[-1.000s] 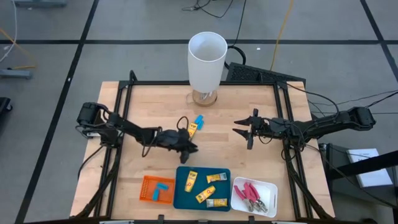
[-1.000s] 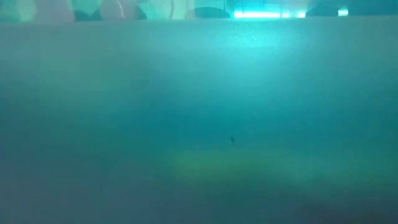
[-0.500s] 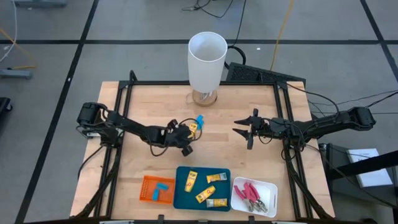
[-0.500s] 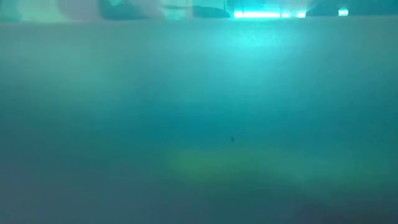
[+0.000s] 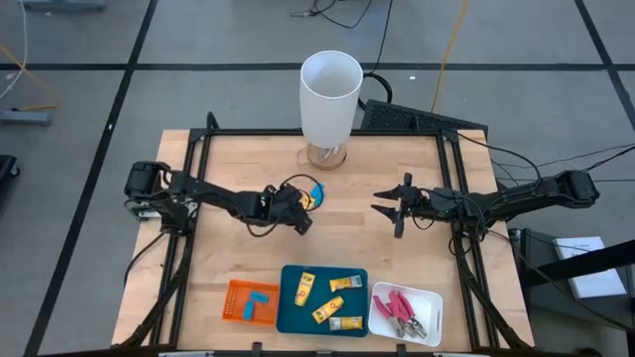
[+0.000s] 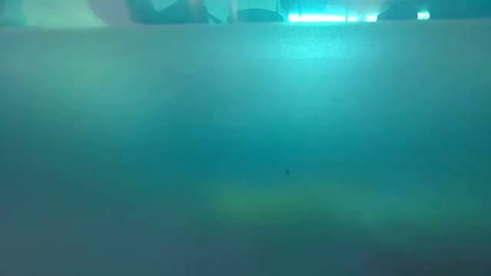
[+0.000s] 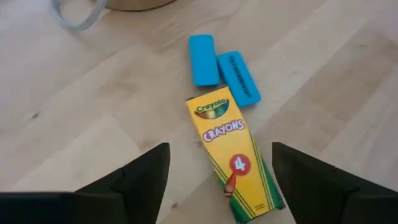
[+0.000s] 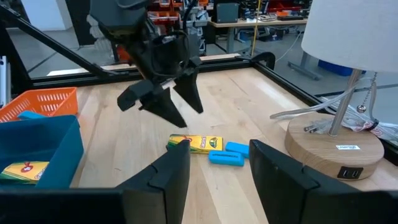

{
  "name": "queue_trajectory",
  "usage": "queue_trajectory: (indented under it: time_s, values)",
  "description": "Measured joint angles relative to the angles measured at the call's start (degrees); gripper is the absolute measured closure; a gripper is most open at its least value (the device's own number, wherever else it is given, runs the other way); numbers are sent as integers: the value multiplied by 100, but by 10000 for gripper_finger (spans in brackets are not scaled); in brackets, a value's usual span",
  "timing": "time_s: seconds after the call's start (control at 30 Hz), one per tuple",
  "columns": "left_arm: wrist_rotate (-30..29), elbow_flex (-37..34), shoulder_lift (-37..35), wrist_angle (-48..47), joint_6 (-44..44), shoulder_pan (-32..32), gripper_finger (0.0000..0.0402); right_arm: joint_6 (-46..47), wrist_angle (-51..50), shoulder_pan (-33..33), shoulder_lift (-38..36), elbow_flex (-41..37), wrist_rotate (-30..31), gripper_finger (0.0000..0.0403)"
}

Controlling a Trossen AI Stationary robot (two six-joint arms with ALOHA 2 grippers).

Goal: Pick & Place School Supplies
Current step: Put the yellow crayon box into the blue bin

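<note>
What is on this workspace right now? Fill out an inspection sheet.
Surface: wooden table, black frame.
Job's things: crayon box and two blue erasers lying loose near the lamp; crayon boxes in teal tray; blue eraser in orange tray; red-handled tools in white tray.
Clutter: white lamp on wooden base.
Grippers: left gripper open above the loose crayon box; right gripper open, empty, waiting to the right.
Cables: lamp cord by the base; cables on floor.
Surroundings: lab benches beyond table.

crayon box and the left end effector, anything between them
Nothing: in the left wrist view the crayon box lies on bare wood, between the open left end effector's fingers, apparently untouched.
</note>
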Motion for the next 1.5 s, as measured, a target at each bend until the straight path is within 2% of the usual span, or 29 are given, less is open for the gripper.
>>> queue_trajectory:
  time_s: [0.2, 0.43, 0.93, 1.5]
  values:
    - [292, -1, 360, 498, 14, -28, 114, 0, 3, -5, 0, -2, 2, 248]
    - [589, 15, 867, 537, -155, -49, 114, 4, 4, -11, 0, -2, 18, 248]
    - [507, 30, 915, -686, -82, -42, 114, 4, 0, -13, 0, -2, 24, 248]
    - [649, 10, 925, -627, -10, -41, 123, 2, -2, -13, 0, -2, 22, 248]
